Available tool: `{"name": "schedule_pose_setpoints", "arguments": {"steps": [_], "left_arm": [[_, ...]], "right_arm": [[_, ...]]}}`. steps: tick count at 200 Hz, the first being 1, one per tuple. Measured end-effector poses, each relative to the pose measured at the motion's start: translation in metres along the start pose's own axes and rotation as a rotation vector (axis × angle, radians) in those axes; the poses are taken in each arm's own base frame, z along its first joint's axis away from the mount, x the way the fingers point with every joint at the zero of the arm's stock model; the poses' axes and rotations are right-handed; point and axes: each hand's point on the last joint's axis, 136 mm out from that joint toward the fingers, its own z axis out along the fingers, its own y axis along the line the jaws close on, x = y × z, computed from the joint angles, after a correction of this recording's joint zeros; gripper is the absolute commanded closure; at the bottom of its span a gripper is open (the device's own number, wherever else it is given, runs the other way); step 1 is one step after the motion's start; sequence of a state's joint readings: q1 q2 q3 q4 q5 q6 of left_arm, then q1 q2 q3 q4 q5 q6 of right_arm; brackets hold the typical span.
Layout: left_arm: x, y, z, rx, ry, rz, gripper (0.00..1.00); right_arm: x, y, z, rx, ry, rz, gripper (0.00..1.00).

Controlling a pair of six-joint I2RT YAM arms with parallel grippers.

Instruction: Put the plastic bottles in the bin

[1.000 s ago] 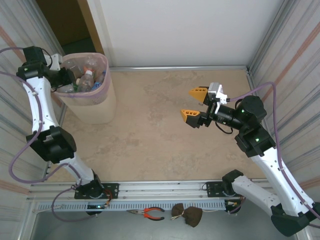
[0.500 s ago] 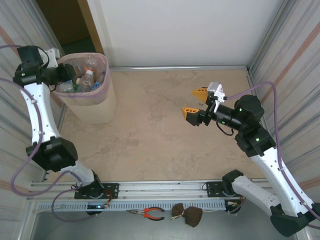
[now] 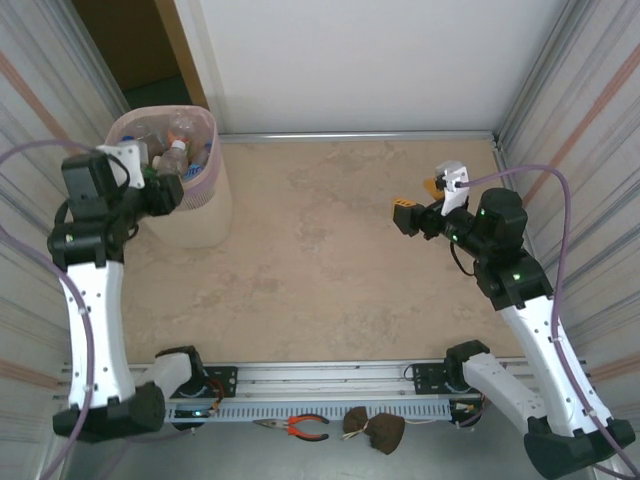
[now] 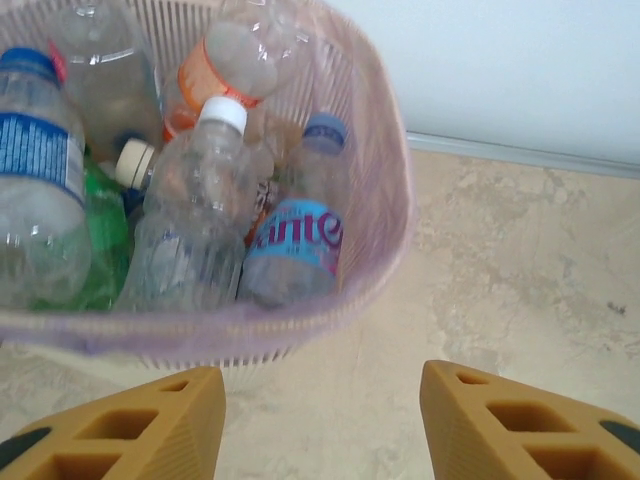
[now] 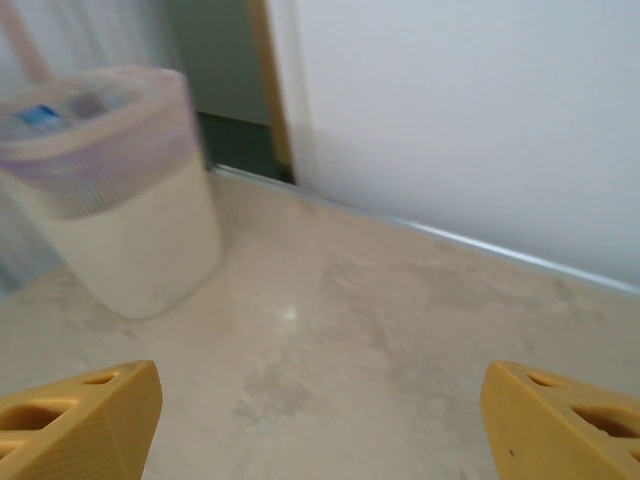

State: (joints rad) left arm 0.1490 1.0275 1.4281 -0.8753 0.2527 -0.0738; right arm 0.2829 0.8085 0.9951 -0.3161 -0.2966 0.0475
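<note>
**Bottles piled in the bin, both grippers empty**

Overhead camera: the bin (image 3: 205, 215) stands at the far left corner of the table (image 3: 320, 260), with the plastic bottles (image 3: 172, 150) heaped inside it. The left gripper (image 3: 163, 195) hangs at the bin's near rim, just beside the heap. It is too dark and small in this view to tell how its fingers stand. The right gripper (image 3: 418, 203) hovers well to the right of the bin above bare table, pointing toward it.

Left wrist camera: the left gripper (image 4: 322, 430) has its two yellow fingers (image 4: 130, 430) spread apart with nothing between them. The bin's pink-lined rim (image 4: 395, 190) lies just beyond the fingertips. Inside lean a white-capped bottle (image 4: 200, 210) and, touching it on the right, a blue-labelled bottle (image 4: 295, 235). More bottles, clear and green, are packed to their left.

Right wrist camera: the right gripper (image 5: 320, 420) holds its fingers wide apart and empty. The bin shows blurred and well away at the far left, with bare table between it and the fingers.
</note>
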Motion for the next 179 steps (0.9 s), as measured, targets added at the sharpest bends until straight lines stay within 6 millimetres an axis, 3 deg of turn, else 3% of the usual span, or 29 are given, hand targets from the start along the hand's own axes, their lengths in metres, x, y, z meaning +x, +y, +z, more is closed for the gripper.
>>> {"name": "schedule_pose_setpoints", "arguments": {"steps": [33, 69, 80, 105, 139, 179], "left_arm": [[0.036, 0.001, -0.005, -0.025, -0.024, 0.001, 0.28], [0.082, 0.012, 0.022, -0.053, 0.026, -0.030, 0.14], [0.096, 0.015, 0.033, -0.064, 0.046, -0.036, 0.02], [0.128, 0.026, 0.058, -0.101, 0.106, -0.046, 0.01], [0.155, 0.041, 0.081, -0.156, 0.096, -0.036, 0.01], [0.196, 0.056, 0.112, -0.177, 0.067, 0.018, 0.01]], "right_arm": [[0.048, -0.044, 0.004, 0.171, 0.099, 0.065, 0.13], [0.110, -0.087, 0.004, 0.335, 0.205, 0.134, 0.01], [0.131, -0.100, 0.001, 0.387, 0.236, 0.160, 0.01], [0.171, -0.131, -0.008, 0.509, 0.279, 0.212, 0.01], [0.202, -0.167, -0.021, 0.646, 0.269, 0.278, 0.01], [0.241, -0.190, -0.026, 0.748, 0.249, 0.316, 0.01]]}}
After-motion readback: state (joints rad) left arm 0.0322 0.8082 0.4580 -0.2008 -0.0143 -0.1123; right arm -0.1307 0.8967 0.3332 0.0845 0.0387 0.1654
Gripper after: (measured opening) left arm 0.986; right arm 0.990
